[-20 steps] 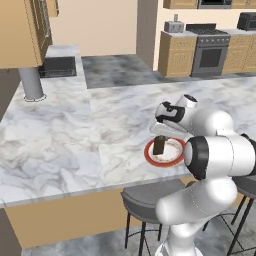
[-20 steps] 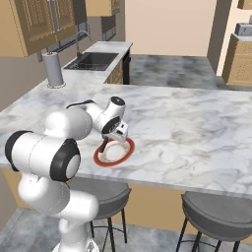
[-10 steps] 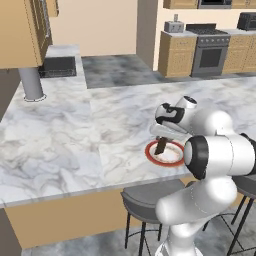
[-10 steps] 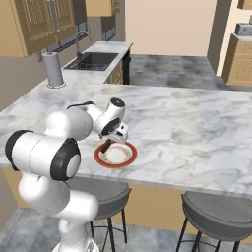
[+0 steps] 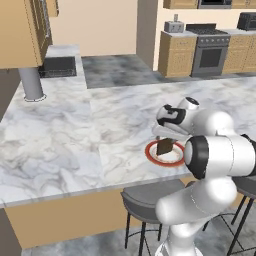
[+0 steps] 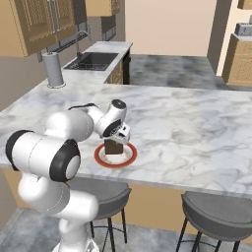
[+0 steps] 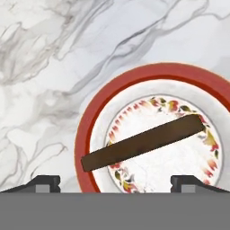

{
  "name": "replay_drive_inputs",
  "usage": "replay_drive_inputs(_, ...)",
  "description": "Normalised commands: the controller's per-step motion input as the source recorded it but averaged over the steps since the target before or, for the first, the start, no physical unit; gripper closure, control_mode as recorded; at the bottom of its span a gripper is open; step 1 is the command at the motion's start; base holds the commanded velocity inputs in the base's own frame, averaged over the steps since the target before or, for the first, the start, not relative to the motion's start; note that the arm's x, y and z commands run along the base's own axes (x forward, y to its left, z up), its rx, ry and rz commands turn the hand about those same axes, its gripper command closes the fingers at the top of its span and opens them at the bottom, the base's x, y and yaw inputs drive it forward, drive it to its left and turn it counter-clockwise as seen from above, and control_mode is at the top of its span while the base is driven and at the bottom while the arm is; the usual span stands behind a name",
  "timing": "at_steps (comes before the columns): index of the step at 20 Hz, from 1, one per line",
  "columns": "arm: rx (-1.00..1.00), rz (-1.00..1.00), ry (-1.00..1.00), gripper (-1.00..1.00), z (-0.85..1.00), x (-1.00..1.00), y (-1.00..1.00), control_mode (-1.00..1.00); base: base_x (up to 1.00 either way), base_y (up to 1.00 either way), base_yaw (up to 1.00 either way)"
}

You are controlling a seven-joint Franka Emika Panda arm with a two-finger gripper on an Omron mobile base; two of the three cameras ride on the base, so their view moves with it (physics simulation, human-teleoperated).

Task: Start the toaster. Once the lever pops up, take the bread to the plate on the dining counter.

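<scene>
- Standing on edge in the plate [image 7: 92,130], the bread [image 7: 143,141] is seen as a dark brown slice directly beneath the pincer [image 7: 115,182]; in the hand view it is shown as a narrow slanted bar crossing the plate's patterned centre.
- The pincer [image 5: 162,135] is held just above the slice, with its fingertips [image 7: 45,183] spread wide to either side of the bread and apart from it; nothing is gripped.
- The plate [image 5: 150,151], white with a red-orange rim, is placed under the pincer [image 6: 119,139] near the stool-side edge of the dining counter [image 5: 65,145].
- The bread [image 6: 113,147] is seen upright from the right base view, its lower edge resting in the plate [image 6: 101,158].
- The dining counter [image 6: 197,133], of white-grey veined marble, is spread out on all sides of the pincer.
- Two grey bar stools [image 6: 216,211] are set below the counter edge, on the robot's side of the pincer.
- A grey cylinder [image 5: 31,82] is stood well apart from the pincer, at the far end of the marble.
</scene>
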Motion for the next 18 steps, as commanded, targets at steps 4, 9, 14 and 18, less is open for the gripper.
replay_drive_inputs(4, -0.05, -0.08, -0.06, -1.0, 0.0, -0.1, -0.06, -1.0, 0.0, 0.0, 0.0)
replay_drive_inputs(9, -0.06, -0.08, -0.09, -1.0, 0.03, -0.3, 0.0, -1.0, 0.0, 0.0, 0.0)
replay_drive_inputs(14, -0.05, -0.08, -0.06, -1.0, 0.22, -0.41, 0.0, -1.0, 0.0, 0.0, 0.0)
replay_drive_inputs(18, -0.06, -0.08, -0.04, -1.0, 0.42, -0.19, 0.0, -1.0, 0.0, 0.0, 0.0)
